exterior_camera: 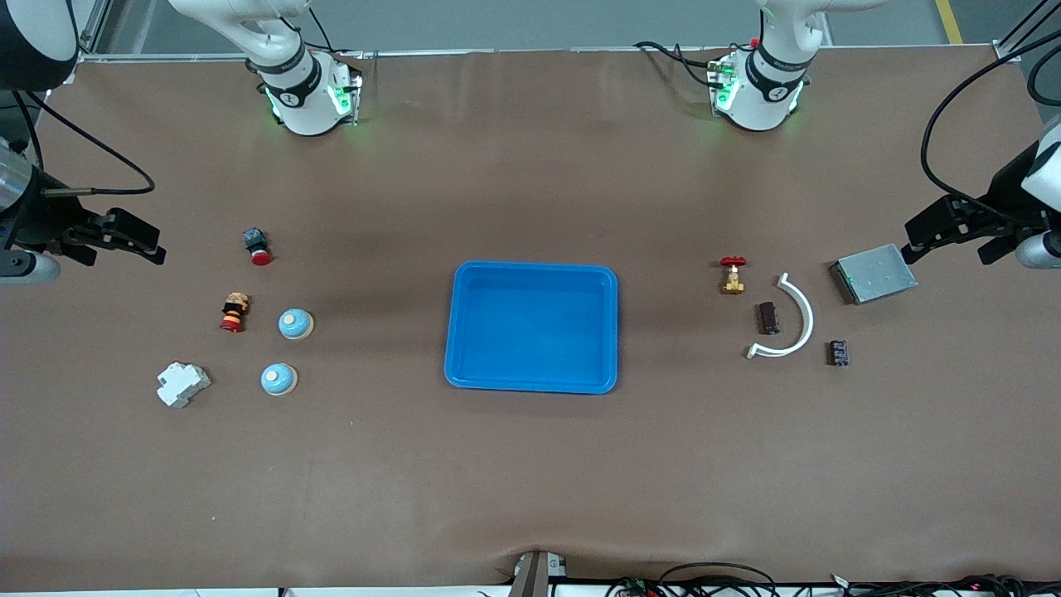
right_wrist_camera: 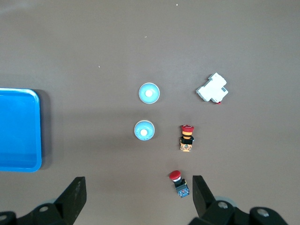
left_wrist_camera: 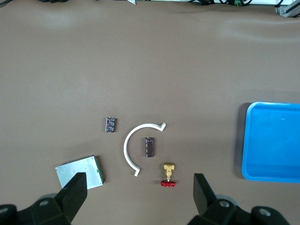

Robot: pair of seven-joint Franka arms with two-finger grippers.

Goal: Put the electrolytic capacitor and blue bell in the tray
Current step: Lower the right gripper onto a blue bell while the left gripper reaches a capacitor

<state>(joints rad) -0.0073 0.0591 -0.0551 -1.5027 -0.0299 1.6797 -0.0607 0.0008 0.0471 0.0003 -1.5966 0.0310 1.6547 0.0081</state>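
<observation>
The empty bright blue tray (exterior_camera: 615,332) lies mid-table; its edge also shows in both wrist views (left_wrist_camera: 274,140) (right_wrist_camera: 18,129). Two blue bells (exterior_camera: 295,323) (exterior_camera: 278,379) stand toward the right arm's end, seen from above in the right wrist view (right_wrist_camera: 144,130) (right_wrist_camera: 149,93). A dark electrolytic capacitor and a black terminal block lie toward the left arm's end (left_wrist_camera: 149,146) (left_wrist_camera: 111,124). My left gripper (exterior_camera: 953,240) (left_wrist_camera: 139,187) hangs open and empty by the grey plate. My right gripper (exterior_camera: 120,249) (right_wrist_camera: 139,187) hangs open and empty at its table end.
A white curved strip (exterior_camera: 792,319) arcs round the capacitor, with a red-handled brass valve (exterior_camera: 732,275) and a grey metal plate (exterior_camera: 874,273) close by. Near the bells are two red pushbuttons (exterior_camera: 256,245) (exterior_camera: 234,312) and a white breaker (exterior_camera: 182,384).
</observation>
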